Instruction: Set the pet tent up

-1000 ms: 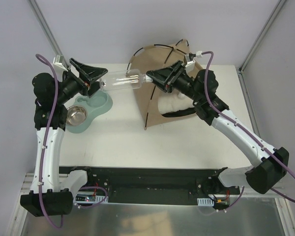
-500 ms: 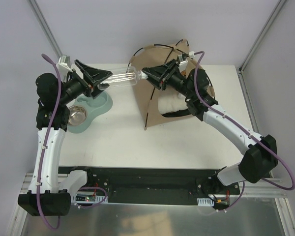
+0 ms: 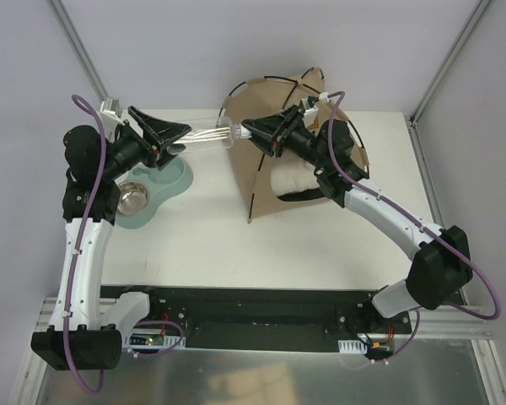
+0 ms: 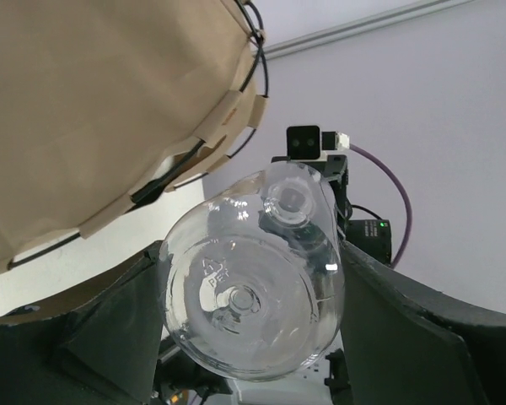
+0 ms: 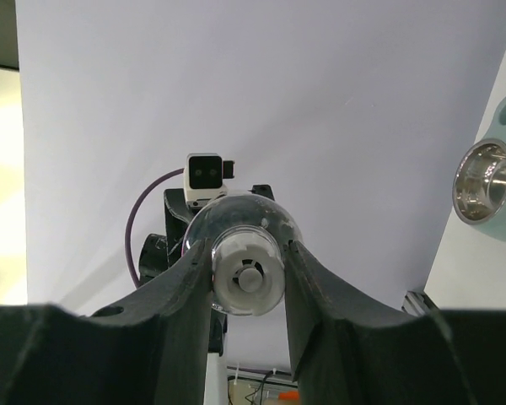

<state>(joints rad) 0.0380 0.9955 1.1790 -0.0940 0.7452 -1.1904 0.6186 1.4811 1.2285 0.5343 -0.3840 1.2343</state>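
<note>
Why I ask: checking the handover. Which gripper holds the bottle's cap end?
The right gripper: it pinches the white cap of the clear bottle, while the left gripper sits around the wide base.

And there's the pet tent [image 3: 255, 179], up at the far side of the table, right of centre, tan fabric panels spread in a dome, thin black poles [image 3: 270, 78] arching above its top.

Horizontal clear bottle [image 3: 204, 135] aloft; steel bowl [image 3: 132, 197] in teal feeder [image 3: 176, 179]; fluffy cream cushion [image 3: 293, 180] inside pet tent.
</note>
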